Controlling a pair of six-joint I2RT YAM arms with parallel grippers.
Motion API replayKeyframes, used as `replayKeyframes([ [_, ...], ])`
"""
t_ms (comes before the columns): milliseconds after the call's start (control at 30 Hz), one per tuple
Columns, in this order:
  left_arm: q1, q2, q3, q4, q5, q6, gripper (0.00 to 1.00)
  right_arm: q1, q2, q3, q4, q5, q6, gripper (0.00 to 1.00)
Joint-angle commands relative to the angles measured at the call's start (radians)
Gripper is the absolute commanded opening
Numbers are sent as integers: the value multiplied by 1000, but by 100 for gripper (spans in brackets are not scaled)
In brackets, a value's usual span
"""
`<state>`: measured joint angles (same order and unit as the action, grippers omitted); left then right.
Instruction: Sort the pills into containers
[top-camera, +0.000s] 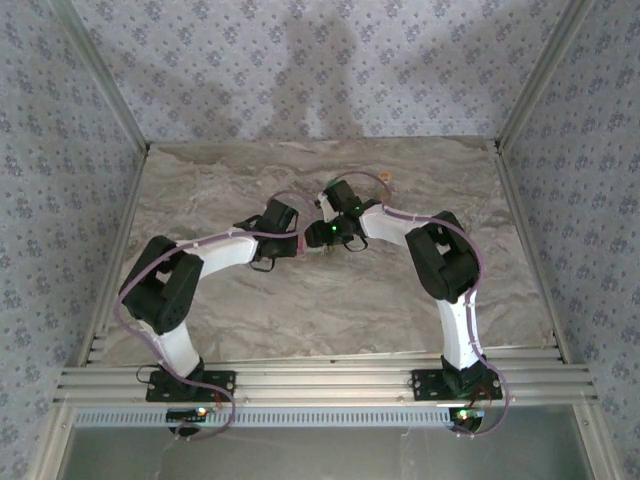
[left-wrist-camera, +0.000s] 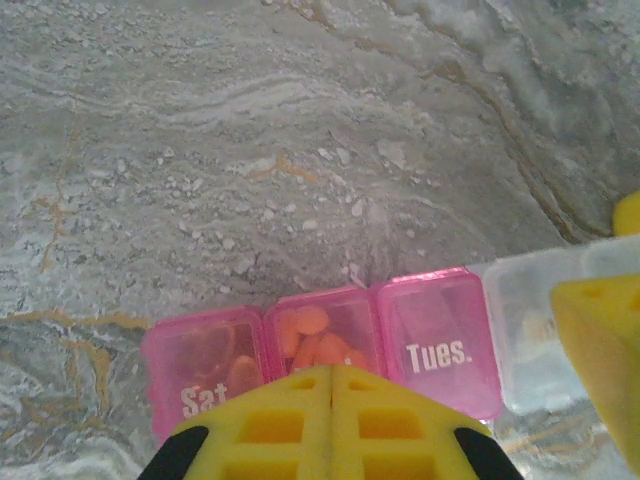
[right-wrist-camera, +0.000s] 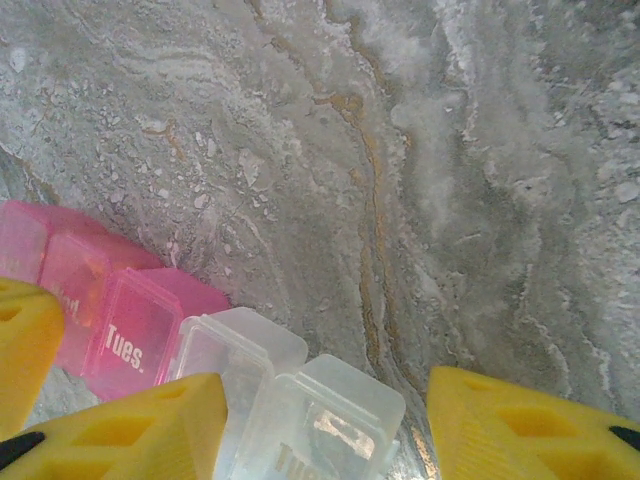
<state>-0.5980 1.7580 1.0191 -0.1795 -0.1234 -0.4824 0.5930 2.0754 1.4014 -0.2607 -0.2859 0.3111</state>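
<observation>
Three floral-papered walls, one marbled tabletop (ochre veins) under a pill case.

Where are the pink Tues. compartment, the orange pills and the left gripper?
pink Tues. compartment (left-wrist-camera: 437, 345), left wrist view, lid.
orange pills (left-wrist-camera: 315, 335), left wrist view, pile's middle.
left gripper (left-wrist-camera: 332, 376), left wrist view, between shut fingertips.

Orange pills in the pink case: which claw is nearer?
Left. The left claw, shut, sits right at the pills; the right claw straddles the clear cells, past the Tues. cell.

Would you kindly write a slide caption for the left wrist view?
Shut left end effector by the pink pill case, orange pills inside.
</observation>
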Motion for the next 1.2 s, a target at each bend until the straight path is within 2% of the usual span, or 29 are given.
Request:
replayKeyframes([
  [0,-5,54,-21,-12,17,-19,0,-7,48,-31,-86,40,-3,57],
  [233,-6,-28,50,-86,8,16,0,-13,33,-34,-78,29,5,57],
  [400,-4,-148,86,-147,-12,50,0,-8,-1,-18,-89,25,3,57],
  [500,-2,-243,73,-167,-31,60,5,-12,-40,-7,-88,17,16,57],
  [567,-2,-330,28,-154,-51,69,13,-11,-75,-1,-90,11,22,57],
  [633,0,-433,-31,-135,-86,75,26,-8,-120,-9,-88,8,22,57],
  [667,-1,-491,-69,-120,-108,79,43,-6,-153,-19,-89,10,21,57],
  [700,-3,-548,-105,-105,-126,88,56,-6,-185,-31,-88,9,19,57],
  [767,-2,-679,-192,-73,-186,109,70,1,-286,-87,-79,34,14,57],
  [800,-2,-737,-232,-53,-215,126,98,4,-334,-119,-72,55,9,56],
  [1000,13,-1065,-485,85,-458,303,99,-9,-685,-343,-100,297,-61,62],
  [1033,25,-1103,-522,109,-501,315,99,-14,-745,-390,-95,366,-75,85],
  [1067,44,-1137,-555,131,-525,315,99,-21,-803,-442,-87,434,-73,100],
  [1167,125,-1202,-668,257,-473,350,99,-53,-972,-599,-18,603,-84,100],
])
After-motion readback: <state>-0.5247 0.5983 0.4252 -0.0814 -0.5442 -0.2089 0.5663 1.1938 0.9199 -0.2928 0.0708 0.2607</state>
